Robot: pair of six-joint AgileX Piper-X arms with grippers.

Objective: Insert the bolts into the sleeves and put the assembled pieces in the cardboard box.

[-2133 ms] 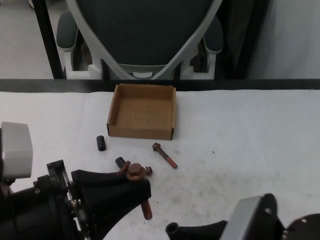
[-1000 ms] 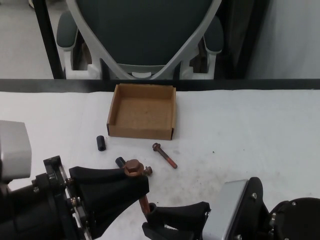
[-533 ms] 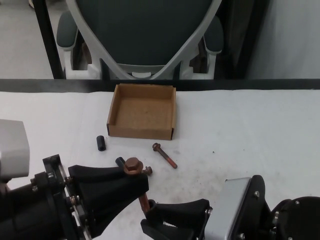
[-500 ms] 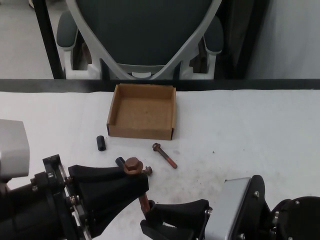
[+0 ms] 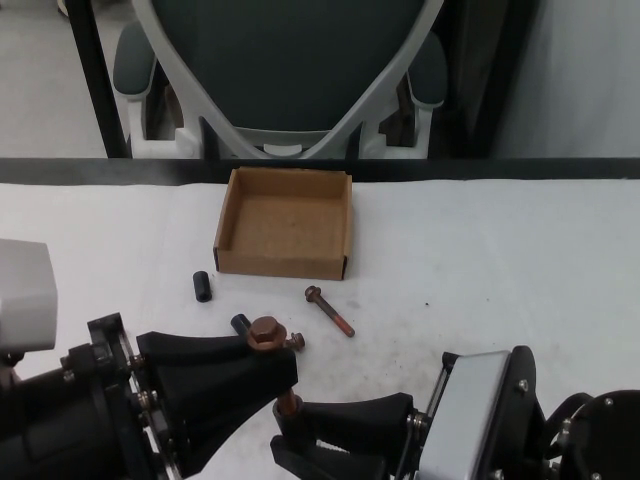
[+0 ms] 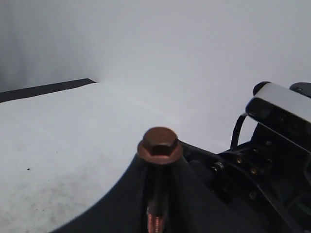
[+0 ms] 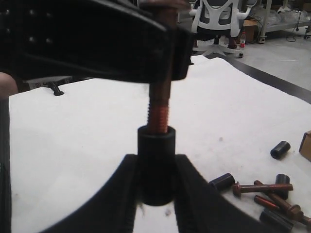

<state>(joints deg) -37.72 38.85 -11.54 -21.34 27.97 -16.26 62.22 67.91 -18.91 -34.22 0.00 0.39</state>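
Standing on end in the left fingers (image 6: 121, 201), the bolt (image 6: 159, 144) has its hex head on top and its long axis vertical, with the threaded end pointing down toward the worktop (image 5: 520, 260). Those fingers are closed on the shank just under the head, one on each side. Directly below it the sleeve (image 7: 155, 162) also stands upright with its mouth facing up. The bolt's threaded tip sits in that mouth, and bare thread shows above the rim. The right fingers (image 7: 124, 191) are clamped on the sleeve's lower half from both sides, close under the left ones, near the front of the worktop.

Farther back, one loose sleeve (image 5: 203, 288) lies by itself. A second loose sleeve (image 5: 240, 323) lies just behind the left fingers, and beside it a bolt (image 5: 296, 341) is partly hidden by them. To the right a loose bolt (image 5: 330, 311) lies slanted with its head toward the cardboard box (image 5: 280, 265), which sits open-topped beyond them all. A chair (image 5: 285, 70) stands behind the worktop
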